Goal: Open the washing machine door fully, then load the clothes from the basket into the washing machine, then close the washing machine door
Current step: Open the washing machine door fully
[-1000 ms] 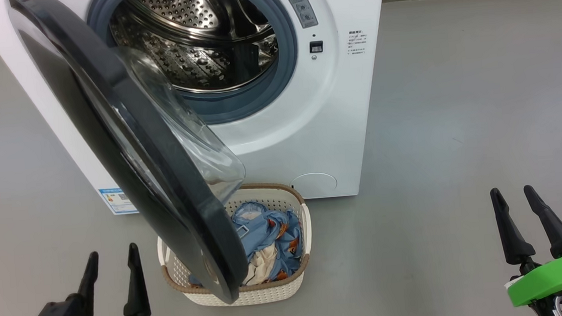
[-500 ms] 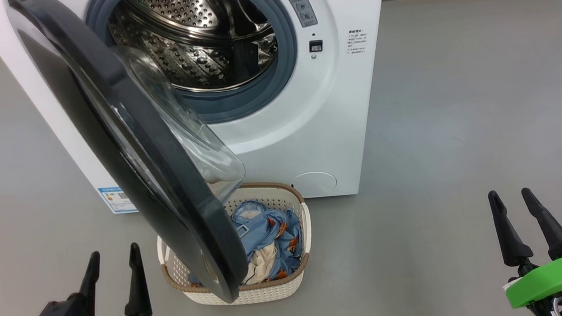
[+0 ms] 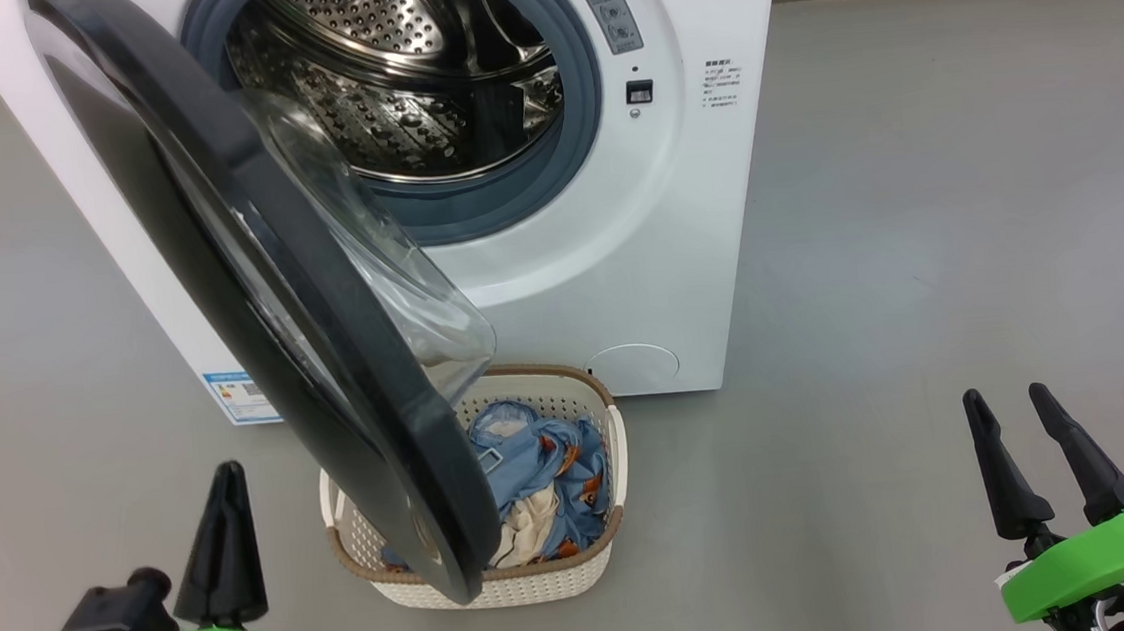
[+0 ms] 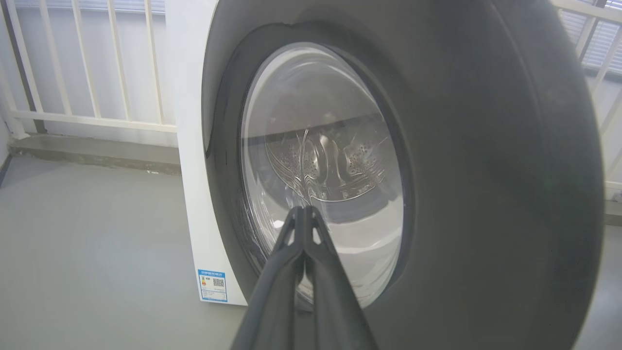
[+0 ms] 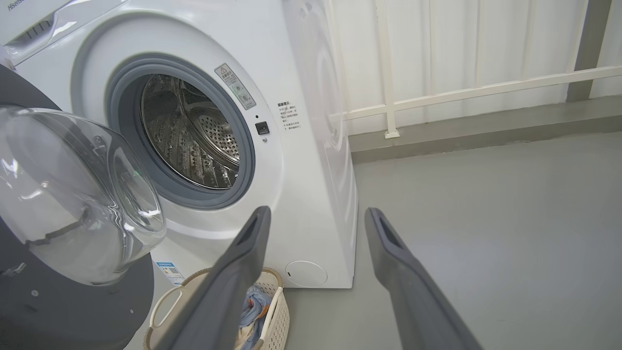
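Black-rimmed washing machine door point(image 3: 215, 242) hung part open above basket point(image 3: 503, 586); clothes point(image 3: 545, 477) lay in basket, on floor point(image 3: 916, 227) before washing machine point(image 3: 713, 193). Our left hand point(image 3: 226, 474) was clenched on nothing; our right hand point(image 3: 1007, 395) spread, empty.

Washing machine point(image 3: 617, 251) at 12 o'clock, on floor point(image 3: 920, 277). Washing machine door point(image 3: 248, 280) juts toward 7 o'clock, lower edge over basket point(image 3: 503, 586). Basket on floor before machine, clothes point(image 3: 544, 467) inside. Left pincer point(image 3: 223, 470) at basket's 8 o'clock, right pincer point(image 3: 1003, 393) at 3 o'clock, well apart.
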Controlling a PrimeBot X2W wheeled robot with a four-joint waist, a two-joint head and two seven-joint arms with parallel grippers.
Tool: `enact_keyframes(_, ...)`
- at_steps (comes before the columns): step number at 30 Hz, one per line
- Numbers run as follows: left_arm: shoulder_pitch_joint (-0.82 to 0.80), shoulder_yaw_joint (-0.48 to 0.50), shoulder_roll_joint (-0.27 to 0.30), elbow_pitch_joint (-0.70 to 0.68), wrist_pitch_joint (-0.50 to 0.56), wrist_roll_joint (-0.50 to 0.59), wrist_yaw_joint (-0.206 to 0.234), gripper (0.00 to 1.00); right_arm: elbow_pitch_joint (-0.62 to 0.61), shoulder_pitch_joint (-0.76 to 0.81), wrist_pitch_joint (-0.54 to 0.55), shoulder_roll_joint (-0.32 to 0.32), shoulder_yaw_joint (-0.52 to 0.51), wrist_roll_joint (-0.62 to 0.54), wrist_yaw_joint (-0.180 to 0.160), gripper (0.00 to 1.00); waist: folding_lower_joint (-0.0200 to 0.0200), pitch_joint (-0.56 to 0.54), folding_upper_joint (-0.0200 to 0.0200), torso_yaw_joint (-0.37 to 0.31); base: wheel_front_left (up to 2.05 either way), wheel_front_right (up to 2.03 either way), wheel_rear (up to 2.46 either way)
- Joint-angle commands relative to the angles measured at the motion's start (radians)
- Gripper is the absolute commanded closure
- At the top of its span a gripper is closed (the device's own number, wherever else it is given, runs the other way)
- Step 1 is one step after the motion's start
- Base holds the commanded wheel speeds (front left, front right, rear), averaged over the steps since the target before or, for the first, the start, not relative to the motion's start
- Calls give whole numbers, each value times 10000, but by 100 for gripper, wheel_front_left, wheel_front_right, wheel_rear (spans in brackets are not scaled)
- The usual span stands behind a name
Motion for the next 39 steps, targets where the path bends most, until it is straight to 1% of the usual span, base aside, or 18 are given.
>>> enact_keyframes(1, -427, 296, 164, -423, -63, 97, 69, 100, -209, -168, -130, -80, 218, 75, 14, 0, 0, -20, 0, -1, 0, 0, 0)
enact_keyframes(5, -550, 195, 164, -1081, -63, 324, 212, 100, -206, -169, -130, -54, 261, 84, 14, 0, 0, -65, 0, 3, 0, 0, 0)
enact_keyframes(6, -640, 55, 164, -1656, -63, 257, 274, 100, -203, -163, -130, -46, 285, 89, 14, 0, 0, -87, 0, 1, 0, 0, 0)
enact_keyframes(8, -731, -85, 164, -2325, -63, 97, 324, 100, -200, -164, -130, -42, 304, 92, 14, 0, 0, -98, 0, -8, 0, 0, 0)
enact_keyframes(12, -766, -408, 164, -3608, -63, 163, 357, 100, -205, -164, -130, -39, 376, 101, 14, 0, 0, -129, 0, -54, 0, 0, 0)
enact_keyframes(15, -734, -831, 164, -4236, -63, 194, 346, 100, -189, -156, -130, -50, 447, 114, 14, 0, 0, -144, 0, -86, 0, 0, 0)
enact_keyframes(19, -716, -1732, 164, -4459, -63, -94, 304, 100, -163, -178, -130, -57, 515, 132, 14, 0, 0, -149, 0, -128, 0, 0, 0)
enact_keyframes(22, -663, -2419, 164, -4182, -6, -389, 286, 100, -159, -184, -130, -42, 572, 137, 14, 0, 0, -149, 0, -171, 0, 0, 0)
enact_keyframes(23, -593, -2800, 164, -3838, 149, -445, 257, 100, -160, -184, -130, -7, 632, 136, 14, 0, 0, -133, 0, -235, 0, 0, 0)
enact_keyframes(26, -495, -3314, 164, -3194, 328, -495, 199, 100, -122, -147, -130, 31, 683, 167, 14, 0, 0, -117, 0, -308, 0, 0, 0)
enact_keyframes(27, -495, -3314, 164, -3194, 328, -495, 199, 100, -122, -147, -130, 31, 683, 167, 14, 0, 0, -117, 0, -308, 0, 0, 0)
enact_keyframes(33, -636, -3912, 164, -1885, 240, -1294, 154, 100, -25, -166, -130, -4, 848, 200, 14, 0, 0, -105, 0, -452, 0, 0, 0)
enact_keyframes(39, -1136, -4123, 164, -485, 157, -1843, 181, 100, 50, -252, -130, -8, 969, 252, 14, 0, 0, -41, 0, -632, 0, 0, 0)
